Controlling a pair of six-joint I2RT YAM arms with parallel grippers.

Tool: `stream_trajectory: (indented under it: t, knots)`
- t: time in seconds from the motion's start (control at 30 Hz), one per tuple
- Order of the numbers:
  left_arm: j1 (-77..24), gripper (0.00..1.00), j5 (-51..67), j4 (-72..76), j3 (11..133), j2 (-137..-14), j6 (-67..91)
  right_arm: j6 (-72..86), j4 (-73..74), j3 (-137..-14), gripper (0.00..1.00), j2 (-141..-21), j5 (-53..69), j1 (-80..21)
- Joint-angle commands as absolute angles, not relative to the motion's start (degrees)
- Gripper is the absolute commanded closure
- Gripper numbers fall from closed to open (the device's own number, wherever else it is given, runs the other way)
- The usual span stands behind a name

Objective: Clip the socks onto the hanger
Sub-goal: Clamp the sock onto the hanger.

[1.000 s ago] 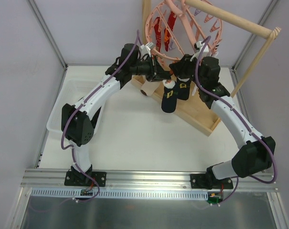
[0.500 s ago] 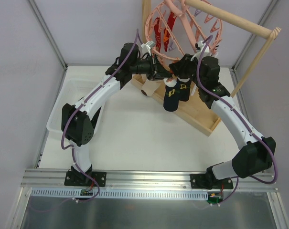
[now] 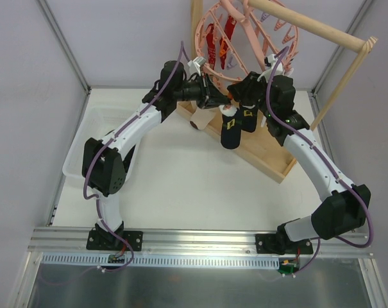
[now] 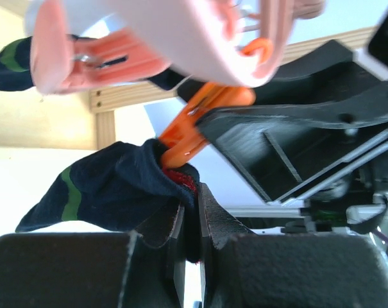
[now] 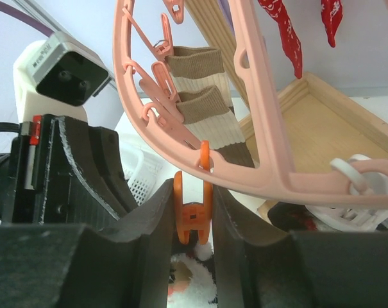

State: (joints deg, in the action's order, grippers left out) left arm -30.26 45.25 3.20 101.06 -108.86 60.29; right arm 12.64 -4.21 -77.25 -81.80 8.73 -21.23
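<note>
The pink hanger [image 3: 245, 38] hangs at the back, with its ring [image 5: 270, 160] crossing the right wrist view. My left gripper [image 3: 224, 104] [image 4: 190, 199] is shut on the top edge of a dark navy sock [image 4: 110, 192] [image 3: 231, 133], whose red lining shows at the jaws. An orange clip [image 4: 194, 131] [image 5: 192, 218] hangs from the ring and touches that sock's edge. My right gripper [image 3: 243, 96] [image 5: 192, 192] is shut on this clip, squeezing its handles. A second dark sock [image 3: 249, 119] [image 4: 4, 58] hangs beside it under a pink clip [image 4: 110, 58].
A brown-and-white striped sock [image 5: 206, 109] and red socks [image 5: 283, 32] hang from the hanger. The wooden stand's tray [image 3: 270, 157] lies below, and its rod [image 3: 309, 25] crosses the top right. A white basket [image 3: 91, 135] sits at the left.
Both grippers and the held sock have barely moved. Neither grip has changed.
</note>
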Motion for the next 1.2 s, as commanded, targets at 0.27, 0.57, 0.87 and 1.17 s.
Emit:
stream_trajectory:
  t: [0.27,0.57,0.87,1.17]
  knots:
    - [-28.6,1.00,48.2,15.8,98.7,-107.3,66.1,13.3,-4.7,-79.5,0.99,-79.9,7.4,-22.0]
    - [-28.1,1.00,47.2,11.1,97.4,-106.5,59.6,13.9,-3.3,-80.8,0.99,-80.2,8.5,-22.0]
    - [-28.2,1.00,47.2,8.6,100.2,-106.9,55.2,16.4,-3.1,-80.9,0.99,-80.4,10.9,-22.0]
    - [-28.2,1.00,49.2,8.4,99.9,-105.5,54.1,14.8,-2.8,-81.1,0.99,-80.7,9.8,-21.9]
